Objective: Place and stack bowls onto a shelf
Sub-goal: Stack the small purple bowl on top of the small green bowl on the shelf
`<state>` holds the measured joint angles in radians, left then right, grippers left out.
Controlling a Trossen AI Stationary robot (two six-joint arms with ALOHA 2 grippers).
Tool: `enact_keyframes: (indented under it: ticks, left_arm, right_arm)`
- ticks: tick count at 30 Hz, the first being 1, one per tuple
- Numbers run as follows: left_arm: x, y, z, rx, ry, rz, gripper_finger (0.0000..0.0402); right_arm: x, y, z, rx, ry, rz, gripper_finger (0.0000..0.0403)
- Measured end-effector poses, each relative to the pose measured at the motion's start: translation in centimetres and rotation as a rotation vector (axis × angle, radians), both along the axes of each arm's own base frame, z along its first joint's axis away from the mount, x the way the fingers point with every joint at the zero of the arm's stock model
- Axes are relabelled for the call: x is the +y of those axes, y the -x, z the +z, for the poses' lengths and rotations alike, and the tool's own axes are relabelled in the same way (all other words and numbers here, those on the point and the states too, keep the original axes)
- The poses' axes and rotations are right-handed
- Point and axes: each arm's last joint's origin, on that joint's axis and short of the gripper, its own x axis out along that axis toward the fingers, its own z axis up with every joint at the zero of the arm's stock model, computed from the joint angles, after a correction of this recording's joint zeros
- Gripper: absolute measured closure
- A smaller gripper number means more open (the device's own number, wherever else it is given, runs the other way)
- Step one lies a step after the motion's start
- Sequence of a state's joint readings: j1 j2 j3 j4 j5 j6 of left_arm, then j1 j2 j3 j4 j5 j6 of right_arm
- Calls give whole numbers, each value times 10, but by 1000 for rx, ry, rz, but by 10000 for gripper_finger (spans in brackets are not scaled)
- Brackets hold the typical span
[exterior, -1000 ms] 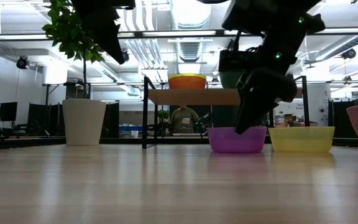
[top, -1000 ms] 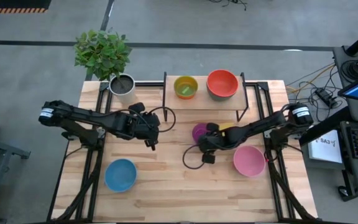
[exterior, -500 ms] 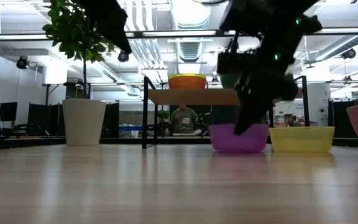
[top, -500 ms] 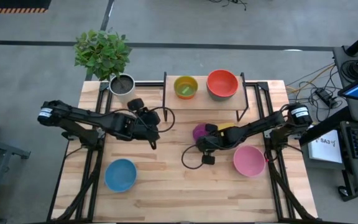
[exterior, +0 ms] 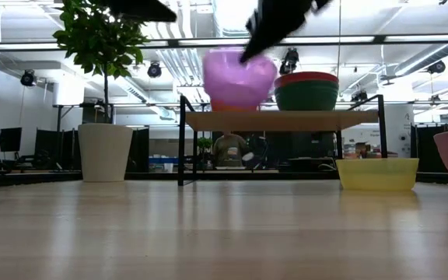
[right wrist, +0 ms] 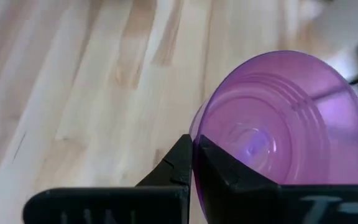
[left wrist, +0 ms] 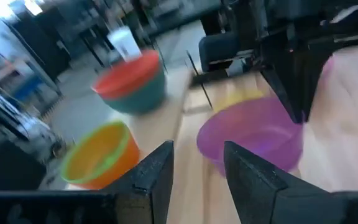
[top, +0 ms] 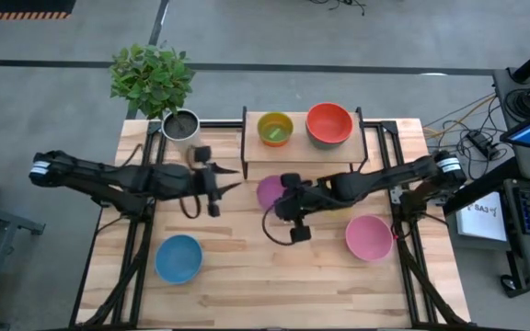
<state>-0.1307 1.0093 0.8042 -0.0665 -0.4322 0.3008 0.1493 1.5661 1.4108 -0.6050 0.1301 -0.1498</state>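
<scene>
My right gripper [top: 282, 195] is shut on the purple bowl [top: 268, 191], which hangs in the air in front of the shelf [top: 302, 150], its open side tipped toward the gripper in the low view [exterior: 239, 78]. My left gripper [top: 226, 179] is open and empty to the bowl's left, pointing at it; its wrist view shows the bowl [left wrist: 250, 134] just beyond its fingers. On the shelf stand an orange bowl with a green one inside [top: 275, 129] and a red bowl on a teal one [top: 328, 124]. My right gripper pinches the purple bowl's rim [right wrist: 196, 147], one finger inside the bowl and one outside against its wall. The fingers come from the table's right side. The bowl is lifted clear of the table and tilted.
The yellow bowl [exterior: 377, 173] rests on the table in front of the shelf's right end. The pink bowl [top: 369, 237] sits at the near right, the blue bowl [top: 178, 258] at the near left. A grey plant pot [top: 180, 125] stands left of the shelf.
My right gripper has lifted the purple bowl off the table and carried it up and toward the table's left, tipping it. My left gripper has swung round, its fingers now pointing toward the table's right at the bowl.
</scene>
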Motion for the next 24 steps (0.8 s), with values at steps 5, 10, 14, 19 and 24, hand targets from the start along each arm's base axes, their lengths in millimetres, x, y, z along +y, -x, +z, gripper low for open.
enact_keyframes:
  ticks: [5,10,14,19,24]
  left_arm:
    - [3,20,-5,-166,1,3,281]
    - [5,34,-5,-274,6,5,281]
    - [6,40,-4,-301,9,10,281]
    - [7,43,-1,-315,7,45,281]
    - [7,41,-2,-295,-23,54,281]
  right_arm:
    - [-20,-5,41,-81,75,23,394]
    - [-56,-6,65,-130,140,-18,394]
    - [-92,-4,72,-141,184,-87,394]
    - [-138,-1,69,-113,225,-177,394]
    - [-168,-3,54,-53,242,-225,394]
